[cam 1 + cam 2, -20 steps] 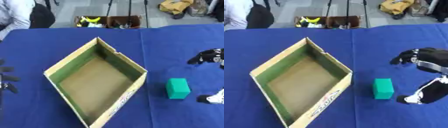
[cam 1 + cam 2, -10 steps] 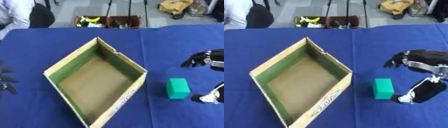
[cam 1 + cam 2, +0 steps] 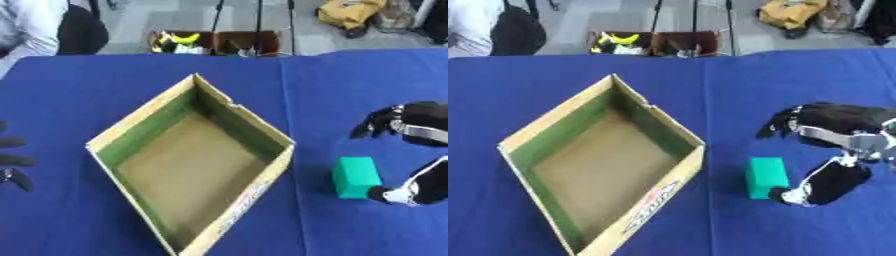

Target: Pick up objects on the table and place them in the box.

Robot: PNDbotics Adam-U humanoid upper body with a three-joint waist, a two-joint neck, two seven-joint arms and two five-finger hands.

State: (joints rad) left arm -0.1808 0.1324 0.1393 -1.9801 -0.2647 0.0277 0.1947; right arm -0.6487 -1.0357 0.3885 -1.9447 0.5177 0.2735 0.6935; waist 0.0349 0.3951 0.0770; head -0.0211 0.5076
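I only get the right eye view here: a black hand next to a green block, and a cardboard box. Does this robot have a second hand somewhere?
Observer: Yes. The left hand shows in the left eye view as dark fingers at the picture's left edge, to the left of the box.
Operator: Is it holding something?
Observer: No. Its fingers are stretched out towards the box and spread apart, with nothing among them.
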